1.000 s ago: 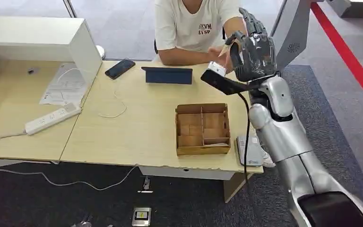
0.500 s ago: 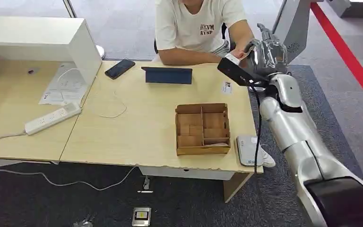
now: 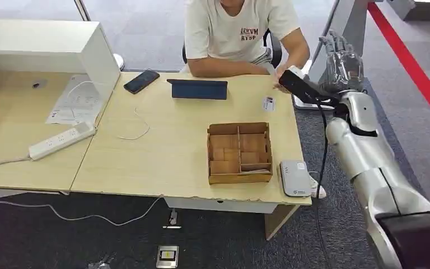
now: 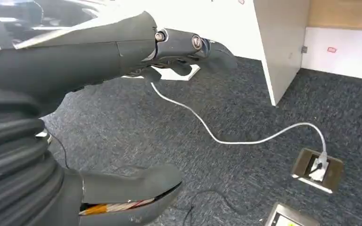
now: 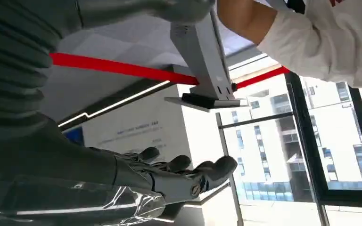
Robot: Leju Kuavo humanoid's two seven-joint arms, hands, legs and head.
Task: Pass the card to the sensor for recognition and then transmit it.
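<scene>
I see the right hand (image 3: 344,67) now further right in the frame, beyond the table edge, fingers apart and holding nothing; a small printed card (image 3: 268,103) lies on the table (image 3: 162,151) at upper right; the person's hand (image 3: 284,75) sits beside it.

The card (image 3: 267,103) print is too small to read.

The table (image 3: 162,145) is pale wood-coloured, and the divided tray (image 3: 239,152) on it is a browner wood tone. The phone (image 3: 141,80) is black, the tablet case (image 3: 197,89) dark navy, the power strip (image 3: 61,140) white. The person's T-shirt (image 3: 232,31) is white with dark red lettering. The carpet (image 3: 369,84) is dark grey-blue, with a red stripe on the lighter floor beyond it. The right hand (image 3: 344,63) is dark grey on a silver arm (image 3: 369,162).
</scene>
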